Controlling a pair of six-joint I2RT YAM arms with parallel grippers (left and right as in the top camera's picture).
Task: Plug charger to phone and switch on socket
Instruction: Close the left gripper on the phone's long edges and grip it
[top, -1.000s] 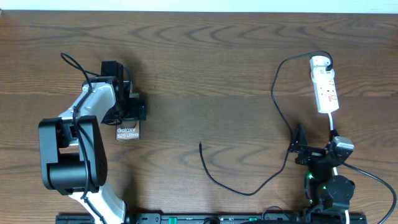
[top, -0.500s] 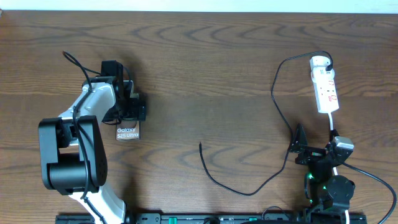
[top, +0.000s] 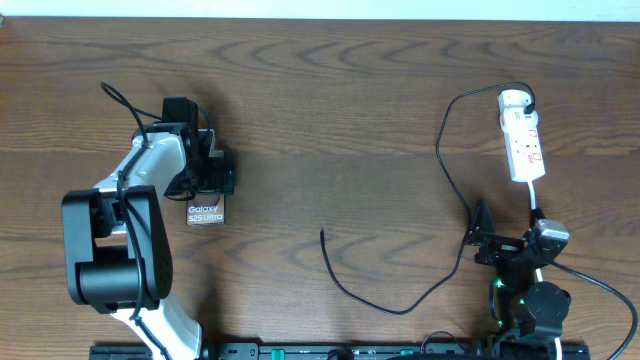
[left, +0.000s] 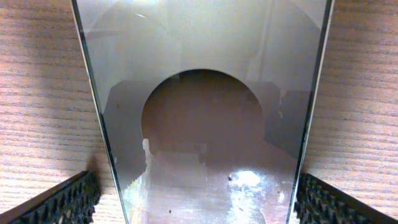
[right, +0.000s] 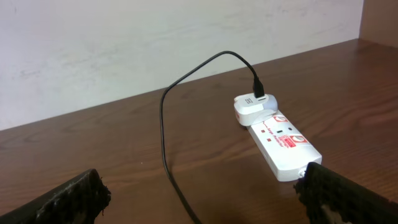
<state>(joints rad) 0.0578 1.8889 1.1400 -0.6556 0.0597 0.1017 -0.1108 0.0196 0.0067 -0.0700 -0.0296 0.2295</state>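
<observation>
Overhead, I see the left pincer (top: 205, 178) over the phone (top: 205, 213) at the left of the bench (top: 330, 120). The charger (top: 360, 295) has its tip free mid-bench, well apart from the phone. The socket (top: 524, 145) lies far right.

Left wrist: fingers (left: 68, 199) stand wide, flanking the phone.

Right wrist: right pincer (right: 205, 196) spread wide, empty, facing the socket, where the adapter (right: 252, 107) sits plugged in.

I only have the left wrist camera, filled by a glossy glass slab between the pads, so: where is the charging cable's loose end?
Observer: The thin black charger cable's plug tip lies free on the brown wooden table, right of the Galaxy-lettered flat smartphone.
Operator: Its other end?
Observer: In the white rounded adapter seated in the elongated white power strip.
Operator: The other arm?
Observer: The right gripper is open, holding nothing.
</observation>
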